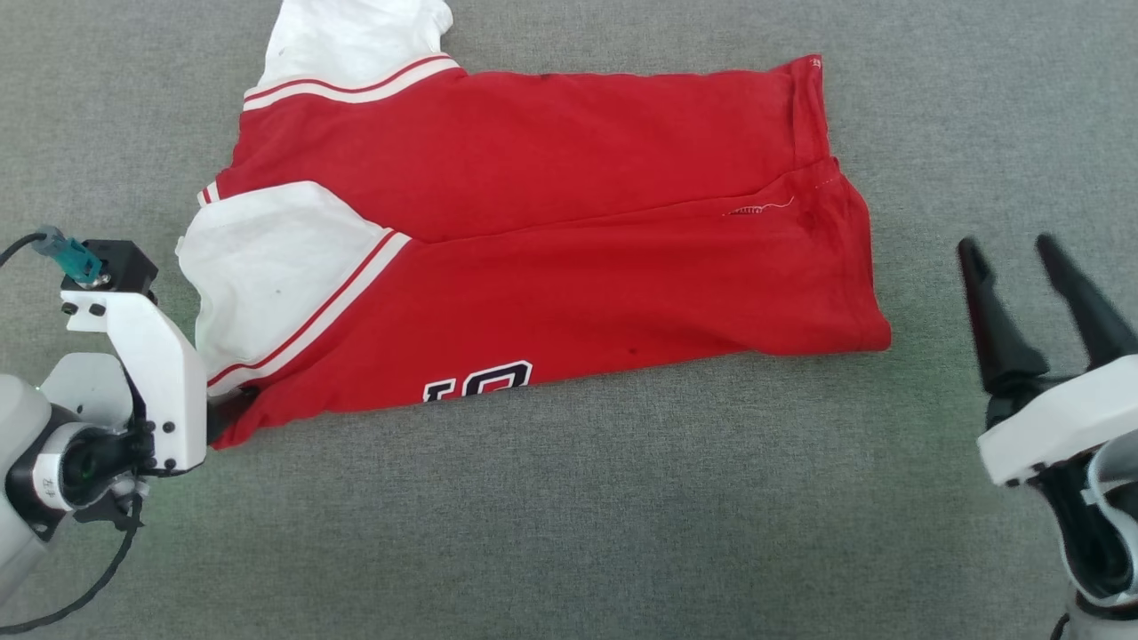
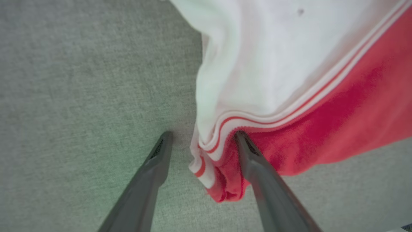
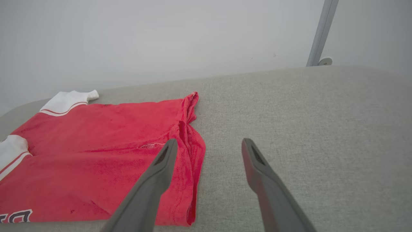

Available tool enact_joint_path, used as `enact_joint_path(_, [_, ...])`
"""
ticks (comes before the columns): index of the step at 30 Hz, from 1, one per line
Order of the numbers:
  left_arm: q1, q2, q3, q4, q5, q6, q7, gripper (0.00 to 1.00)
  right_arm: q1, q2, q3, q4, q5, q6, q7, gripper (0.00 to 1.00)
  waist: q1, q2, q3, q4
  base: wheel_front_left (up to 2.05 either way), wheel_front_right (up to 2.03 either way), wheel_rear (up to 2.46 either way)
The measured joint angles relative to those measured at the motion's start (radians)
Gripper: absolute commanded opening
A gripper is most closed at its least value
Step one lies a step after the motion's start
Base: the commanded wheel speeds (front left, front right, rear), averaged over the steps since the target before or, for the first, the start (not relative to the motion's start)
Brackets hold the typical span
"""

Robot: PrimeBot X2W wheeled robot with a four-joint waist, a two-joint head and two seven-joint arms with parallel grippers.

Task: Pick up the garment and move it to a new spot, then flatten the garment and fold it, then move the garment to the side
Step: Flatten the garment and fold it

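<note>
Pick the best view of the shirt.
Head view: nearly the whole shirt from above, folded. Left wrist: a blurred close-up of one sleeve corner. Right wrist: the hem end, seen at a slant.

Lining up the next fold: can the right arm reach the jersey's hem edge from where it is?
Probably yes. The right end effector is open beside the hem of the red jersey. Bare grey fabric surface lies between them, and nothing looks to be in the way.

Garment (image 1: 551,240) on the table (image 1: 622,533), near-left corner between the left jaws, right jaws apart at its right
</note>
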Motion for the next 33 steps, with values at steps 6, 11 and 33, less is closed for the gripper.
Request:
enact_joint_path(6, [-0.012,-0.036,0.002,0.061,-0.006,-0.049,0.001,0.00,0.021,-0.001,0.035,0.036,0.038,0.000,0.139,1.00,0.0000,0.0000,0.003,0.002,0.00,0.00,0.00])
enact_joint_path(11, [-0.032,-0.067,-0.010,0.085,0.006,-0.078,-0.002,0.00,-0.004,-0.007,0.051,0.080,0.039,0.000,0.271,1.00,0.0000,0.0000,0.004,0.022,0.00,0.00,0.00])
enact_joint_path(33, [-0.087,-0.165,-0.028,0.157,0.047,-0.164,-0.044,0.00,-0.238,-0.105,0.105,0.310,0.030,0.001,0.711,0.00,0.0000,0.0000,0.008,0.105,0.00,0.00,0.00])
